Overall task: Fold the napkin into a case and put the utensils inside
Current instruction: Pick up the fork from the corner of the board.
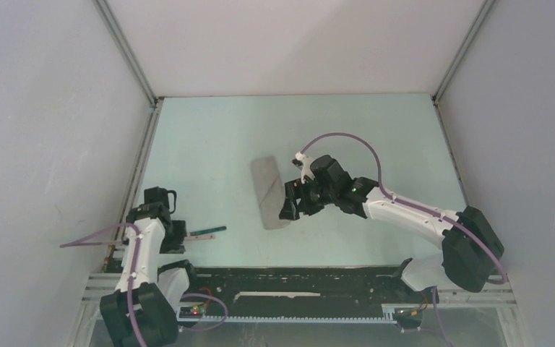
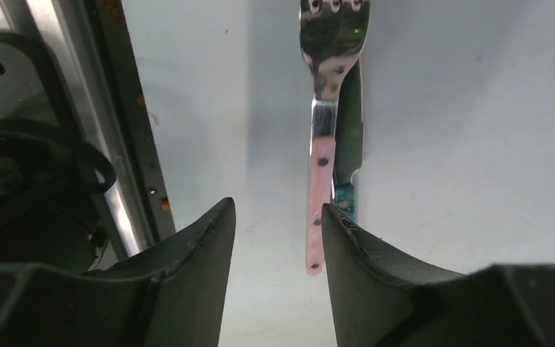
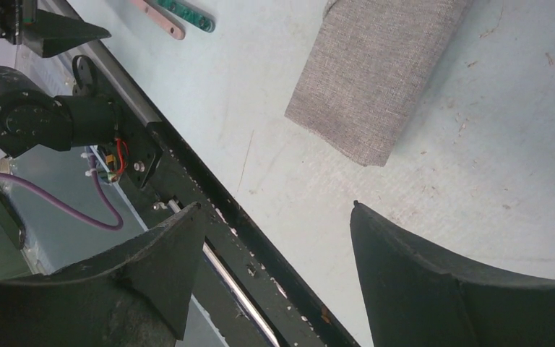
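The napkin [image 1: 269, 193] lies folded into a narrow grey case [image 3: 376, 72] in the middle of the table. My right gripper [image 1: 290, 208] hovers just right of its near end, open [image 3: 278, 213], with only table and rail between its fingers. The utensils [image 1: 207, 232] lie side by side at the left. The silver fork [image 2: 330, 65] rests against the piece with the dark green handle [image 2: 348, 144]. My left gripper [image 2: 278, 217] is open over them. The fork's handle end sits between the fingers, close to the right fingertip [image 2: 332, 220], with no grip on it.
A black rail [image 1: 296, 278] runs along the near table edge, under the right gripper in the right wrist view [image 3: 209, 195]. A metal frame rail [image 2: 126, 144] borders the table's left side beside the left gripper. White walls enclose the table.
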Controlling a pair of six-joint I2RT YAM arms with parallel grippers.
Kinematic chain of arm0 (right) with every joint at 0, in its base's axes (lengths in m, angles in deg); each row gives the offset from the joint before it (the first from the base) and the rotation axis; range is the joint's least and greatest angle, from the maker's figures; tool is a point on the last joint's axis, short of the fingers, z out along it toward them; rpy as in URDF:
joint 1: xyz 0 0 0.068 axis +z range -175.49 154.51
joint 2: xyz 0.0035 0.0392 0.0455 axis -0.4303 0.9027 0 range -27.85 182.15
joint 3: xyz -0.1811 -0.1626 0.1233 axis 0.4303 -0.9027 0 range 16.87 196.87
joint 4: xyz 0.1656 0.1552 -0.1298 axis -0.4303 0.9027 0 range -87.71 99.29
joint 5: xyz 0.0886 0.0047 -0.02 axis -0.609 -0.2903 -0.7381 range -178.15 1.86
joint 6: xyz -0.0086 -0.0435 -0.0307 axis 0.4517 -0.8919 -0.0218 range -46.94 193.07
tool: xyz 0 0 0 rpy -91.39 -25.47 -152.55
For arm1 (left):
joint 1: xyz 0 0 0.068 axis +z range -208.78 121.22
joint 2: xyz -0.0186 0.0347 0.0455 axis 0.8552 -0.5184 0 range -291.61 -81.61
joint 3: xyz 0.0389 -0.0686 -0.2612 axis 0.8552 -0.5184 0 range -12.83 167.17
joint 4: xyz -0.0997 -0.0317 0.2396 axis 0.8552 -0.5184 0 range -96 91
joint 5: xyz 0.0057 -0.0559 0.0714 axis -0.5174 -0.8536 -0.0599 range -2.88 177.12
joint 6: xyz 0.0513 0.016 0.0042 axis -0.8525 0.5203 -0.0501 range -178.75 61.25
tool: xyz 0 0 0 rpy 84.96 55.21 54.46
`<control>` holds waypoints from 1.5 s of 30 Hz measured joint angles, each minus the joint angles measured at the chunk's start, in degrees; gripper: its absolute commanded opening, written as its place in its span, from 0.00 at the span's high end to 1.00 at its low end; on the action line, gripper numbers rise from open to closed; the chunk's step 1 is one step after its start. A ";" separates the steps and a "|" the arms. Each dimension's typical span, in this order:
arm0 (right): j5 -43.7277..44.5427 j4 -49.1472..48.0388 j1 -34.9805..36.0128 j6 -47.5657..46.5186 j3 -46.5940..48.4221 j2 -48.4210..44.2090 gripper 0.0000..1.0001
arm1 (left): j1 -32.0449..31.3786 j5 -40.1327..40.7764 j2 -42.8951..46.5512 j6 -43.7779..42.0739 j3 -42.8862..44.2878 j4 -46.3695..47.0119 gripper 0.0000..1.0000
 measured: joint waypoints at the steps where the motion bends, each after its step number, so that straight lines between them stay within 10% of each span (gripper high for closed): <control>1: 0.11 -0.09 0.00 -0.09 -0.07 -0.31 0.19 | 0.76 0.02 -0.57 -0.13 -0.26 1.03 0.48; 14: 0.24 -0.87 0.00 -0.48 -1.03 -1.29 0.20 | 6.34 -2.62 -7.74 -3.56 -3.98 14.21 0.43; 27: 0.46 -0.96 0.00 -0.61 -1.03 -1.29 0.21 | 6.69 -4.44 -6.36 -3.96 -6.03 20.44 0.97; 37: -0.11 0.33 -2.32 -1.01 -1.01 -1.66 0.17 | 6.91 -2.43 13.49 -8.11 -6.12 10.45 1.00; 45: 0.24 2.89 -4.33 -8.24 0.20 -3.45 0.15 | -16.44 -0.33 9.88 -27.65 10.54 7.54 1.00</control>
